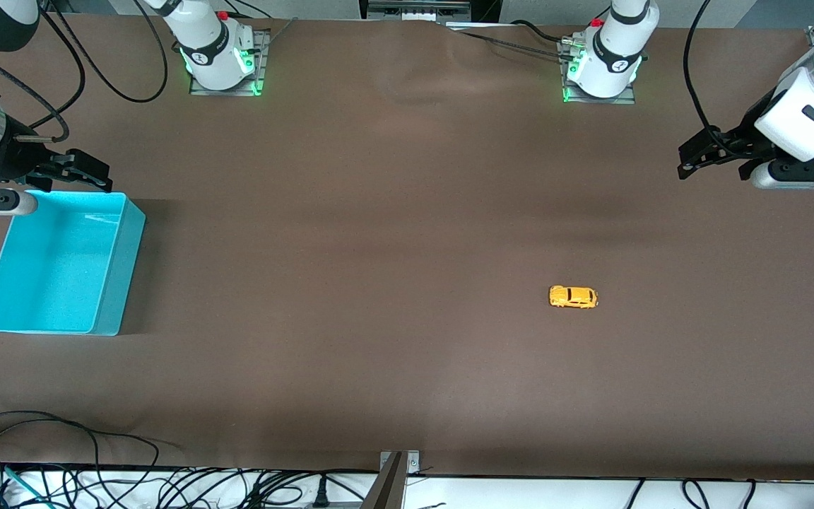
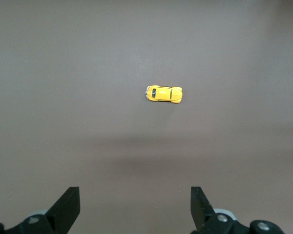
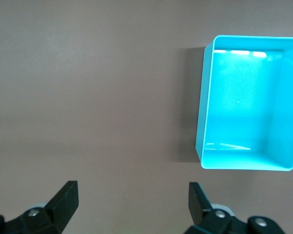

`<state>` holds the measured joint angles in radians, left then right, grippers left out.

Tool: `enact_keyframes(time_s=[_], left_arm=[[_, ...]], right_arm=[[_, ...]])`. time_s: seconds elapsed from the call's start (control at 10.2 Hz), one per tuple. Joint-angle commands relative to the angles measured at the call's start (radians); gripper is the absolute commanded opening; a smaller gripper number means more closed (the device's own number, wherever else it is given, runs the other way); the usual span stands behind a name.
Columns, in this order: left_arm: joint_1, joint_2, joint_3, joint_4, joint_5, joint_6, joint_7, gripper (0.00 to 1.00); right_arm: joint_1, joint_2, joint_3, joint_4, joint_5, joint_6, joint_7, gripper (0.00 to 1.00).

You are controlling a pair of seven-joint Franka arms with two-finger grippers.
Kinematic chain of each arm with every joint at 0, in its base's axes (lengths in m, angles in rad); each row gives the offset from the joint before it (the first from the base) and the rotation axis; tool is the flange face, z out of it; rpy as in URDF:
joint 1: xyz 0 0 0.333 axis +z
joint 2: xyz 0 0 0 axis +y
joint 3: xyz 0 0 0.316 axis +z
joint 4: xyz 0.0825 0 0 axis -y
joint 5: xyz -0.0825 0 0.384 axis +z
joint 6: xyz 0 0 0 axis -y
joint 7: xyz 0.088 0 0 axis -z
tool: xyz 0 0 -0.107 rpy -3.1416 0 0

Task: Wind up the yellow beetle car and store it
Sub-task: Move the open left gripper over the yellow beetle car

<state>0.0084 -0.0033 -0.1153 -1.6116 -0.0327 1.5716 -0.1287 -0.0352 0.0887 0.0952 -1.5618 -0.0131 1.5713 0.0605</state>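
The yellow beetle car (image 1: 573, 297) stands alone on the brown table, toward the left arm's end; the left wrist view shows it (image 2: 164, 93) too, well ahead of the fingers. My left gripper (image 1: 704, 157) hangs open and empty in the air over that end of the table, well apart from the car. Its fingers (image 2: 68, 207) stand wide apart over bare table. My right gripper (image 1: 78, 170) is open and empty too, over the farther rim of the turquoise bin (image 1: 114, 276). The bin (image 3: 278, 165) is empty.
Both arm bases (image 1: 220, 60) stand along the table's farther edge. Loose cables (image 1: 96, 481) and a metal bracket (image 1: 396, 477) lie along the edge nearest the front camera. The brown table (image 1: 350, 268) lies bare between the bin and the car.
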Motion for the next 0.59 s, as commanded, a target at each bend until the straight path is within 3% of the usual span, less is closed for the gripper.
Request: enact_keyframes(time_s=[0.0, 0.49], left_arm=[[0.001, 0.084, -0.003, 0.032, -0.003, -0.021, 0.090, 1.00], [-0.010, 0.308, -0.006, 0.133, -0.015, 0.049, 0.516, 1.00]], right_arm=[[-0.003, 0.013, 0.001, 0.019, -0.005, -0.004, -0.011, 1.00], [-0.005, 0.014, 0.000, 0.020, -0.011, -0.004, -0.013, 1.00]])
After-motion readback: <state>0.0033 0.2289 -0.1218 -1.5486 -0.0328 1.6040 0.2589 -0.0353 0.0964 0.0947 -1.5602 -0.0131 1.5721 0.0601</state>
